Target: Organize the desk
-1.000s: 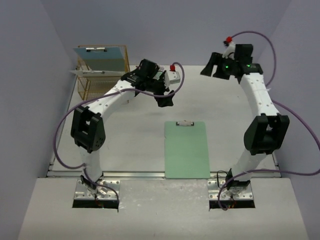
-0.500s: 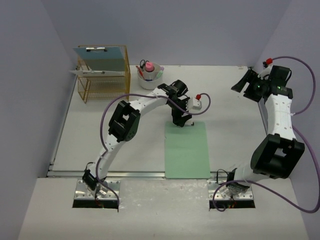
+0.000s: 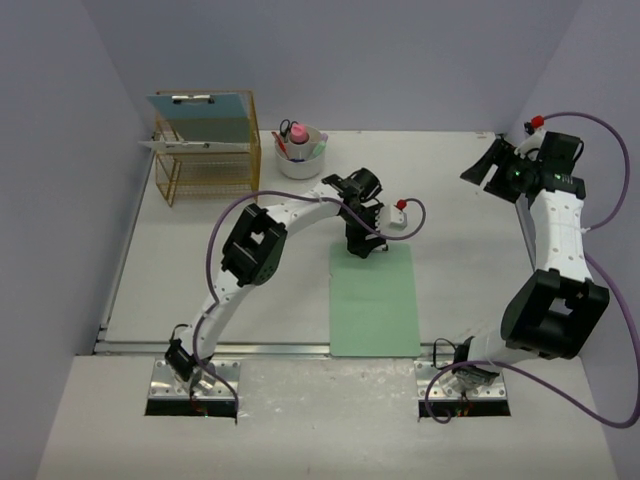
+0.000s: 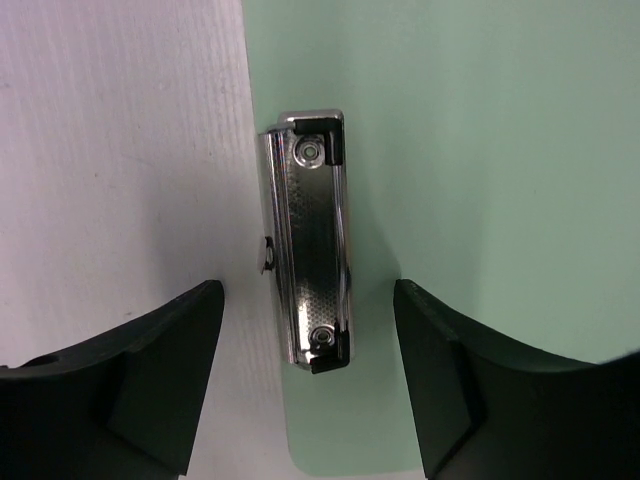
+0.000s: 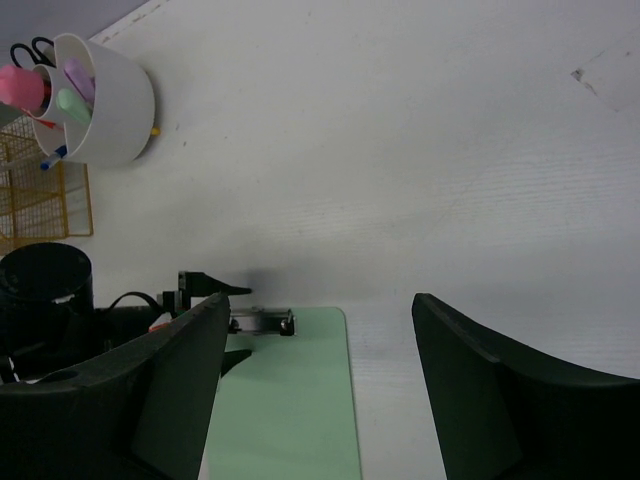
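A green clipboard (image 3: 374,300) lies flat on the white desk (image 3: 450,230), its metal clip (image 4: 310,265) at the far end. My left gripper (image 3: 362,245) is open and hangs just above that clip, one finger on each side of it, touching nothing. In the left wrist view the left gripper (image 4: 310,385) straddles the clip's near end. My right gripper (image 3: 482,168) is open and empty, raised at the far right of the desk. The clipboard (image 5: 285,410) and the clip (image 5: 262,321) also show in the right wrist view.
A gold wire basket (image 3: 210,160) holding a blue clipboard (image 3: 203,117) stands at the back left. A white cup (image 3: 300,150) with scissors and pens stands beside it, also in the right wrist view (image 5: 100,100). The metal rail (image 3: 270,349) runs along the desk's front edge.
My left arm came down to the green clipboard's clip and settled low above it. My right arm swung from the back right out to the far right.
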You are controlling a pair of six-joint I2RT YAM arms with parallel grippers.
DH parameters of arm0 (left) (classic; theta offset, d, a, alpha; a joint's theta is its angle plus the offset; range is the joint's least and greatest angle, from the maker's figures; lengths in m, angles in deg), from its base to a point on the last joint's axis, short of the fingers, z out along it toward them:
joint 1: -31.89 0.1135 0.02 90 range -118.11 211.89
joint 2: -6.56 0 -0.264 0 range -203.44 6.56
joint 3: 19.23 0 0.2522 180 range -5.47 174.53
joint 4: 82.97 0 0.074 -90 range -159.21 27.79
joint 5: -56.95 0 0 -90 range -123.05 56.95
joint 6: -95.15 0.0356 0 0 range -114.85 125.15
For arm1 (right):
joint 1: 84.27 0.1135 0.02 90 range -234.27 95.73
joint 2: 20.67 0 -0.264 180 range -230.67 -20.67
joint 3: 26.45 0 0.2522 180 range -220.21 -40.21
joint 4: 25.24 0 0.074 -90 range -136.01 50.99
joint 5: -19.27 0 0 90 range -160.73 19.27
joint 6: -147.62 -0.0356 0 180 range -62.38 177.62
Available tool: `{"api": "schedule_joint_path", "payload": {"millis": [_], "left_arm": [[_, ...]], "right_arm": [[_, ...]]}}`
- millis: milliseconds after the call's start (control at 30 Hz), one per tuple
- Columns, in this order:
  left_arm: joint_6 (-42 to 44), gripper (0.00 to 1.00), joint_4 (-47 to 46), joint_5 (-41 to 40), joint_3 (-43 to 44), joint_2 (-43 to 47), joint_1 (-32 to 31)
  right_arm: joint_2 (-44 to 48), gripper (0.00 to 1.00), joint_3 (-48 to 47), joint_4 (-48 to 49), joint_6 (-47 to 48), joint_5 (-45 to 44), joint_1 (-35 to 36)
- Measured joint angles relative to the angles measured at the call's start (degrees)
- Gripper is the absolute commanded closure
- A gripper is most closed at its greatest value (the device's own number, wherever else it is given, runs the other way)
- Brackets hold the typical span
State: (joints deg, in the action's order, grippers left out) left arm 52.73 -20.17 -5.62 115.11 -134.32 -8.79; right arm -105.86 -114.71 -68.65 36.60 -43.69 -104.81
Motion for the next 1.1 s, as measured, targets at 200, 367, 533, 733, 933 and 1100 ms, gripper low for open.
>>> {"api": "schedule_joint_path", "payload": {"millis": [200,367,533,733,933,1100], "left_arm": [[-1.78,0.59,-2.16,-1.57,1.54,-1.22,-1.38],[-3.09,0.99,-3.3,-2.55,1.79,-1.62,-2.11],[-3.49,1.0,-4.61,-3.56,0.51,-0.96,-2.34],[-4.12,1.0,-4.35,-7.99,-3.23,2.33,-2.48],[-4.51,1.0,-7.63,-17.48,-11.03,15.06,-1.99],[-2.74,1.0,-14.19,-24.29,-16.39,31.04,-0.21]], "right_arm": [[0.0,0.26,0.67,0.43,0.0,0.18,0.0],[0.0,0.26,0.78,0.48,0.03,0.18,-0.02],[0.0,0.26,0.78,0.5,0.03,0.24,-0.05],[0.0,0.26,0.78,0.68,-0.03,0.79,-0.29],[0.0,0.27,0.78,0.96,-0.77,2.08,-0.35],[0.02,0.27,0.78,1.31,-1.66,2.87,-0.35]]}}
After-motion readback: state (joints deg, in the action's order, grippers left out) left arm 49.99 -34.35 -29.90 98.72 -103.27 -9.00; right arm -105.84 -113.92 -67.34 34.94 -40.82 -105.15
